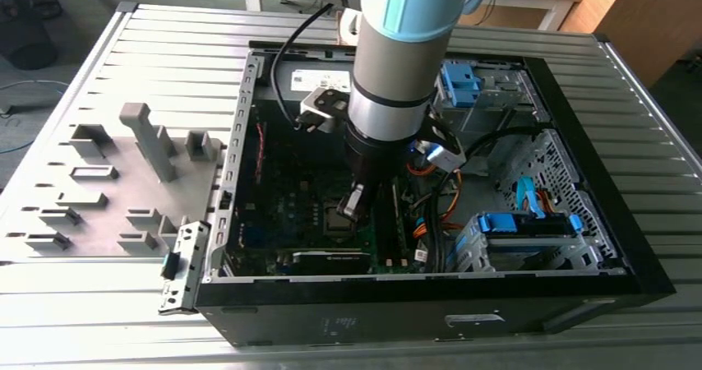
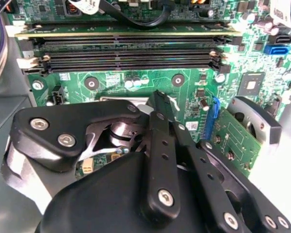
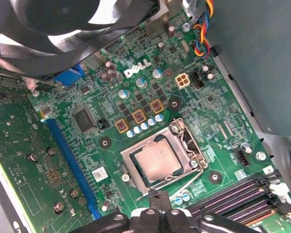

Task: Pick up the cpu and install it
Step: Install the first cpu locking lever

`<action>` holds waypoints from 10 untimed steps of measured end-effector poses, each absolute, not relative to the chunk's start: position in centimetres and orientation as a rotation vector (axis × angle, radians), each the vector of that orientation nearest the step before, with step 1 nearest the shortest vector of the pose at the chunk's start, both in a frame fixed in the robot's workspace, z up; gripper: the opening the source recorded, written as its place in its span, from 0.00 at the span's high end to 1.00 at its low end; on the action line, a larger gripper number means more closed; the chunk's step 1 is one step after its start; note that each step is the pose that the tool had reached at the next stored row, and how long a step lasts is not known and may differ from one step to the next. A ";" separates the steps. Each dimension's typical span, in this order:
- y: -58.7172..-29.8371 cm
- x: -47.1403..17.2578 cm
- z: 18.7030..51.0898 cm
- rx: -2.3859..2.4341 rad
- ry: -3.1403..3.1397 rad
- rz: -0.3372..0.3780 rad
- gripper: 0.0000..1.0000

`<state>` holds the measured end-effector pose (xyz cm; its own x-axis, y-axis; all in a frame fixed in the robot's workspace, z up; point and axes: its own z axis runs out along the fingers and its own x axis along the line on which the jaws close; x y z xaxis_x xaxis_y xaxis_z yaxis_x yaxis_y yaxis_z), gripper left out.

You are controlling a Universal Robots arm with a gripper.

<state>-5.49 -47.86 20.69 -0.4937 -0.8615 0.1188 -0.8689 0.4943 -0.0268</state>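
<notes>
Motherboard green, speckled with silver solder dots. Cpu on it: pale copper-silver top (darker rim). Beside cpu, long blue slot; memory slots black. Gripper matte black, silver screws.

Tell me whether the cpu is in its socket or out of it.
In. In the first wrist view the small square silvery-grey cpu lies flat inside the rectangular metal socket frame on the green motherboard, nothing gripping it.
</notes>
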 end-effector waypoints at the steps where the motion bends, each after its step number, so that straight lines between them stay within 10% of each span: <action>1: -47.8 -5.5 20.7 1.532 -2.635 0.129 0.89; 10: -47.3 -5.5 20.4 1.538 -2.627 0.141 0.89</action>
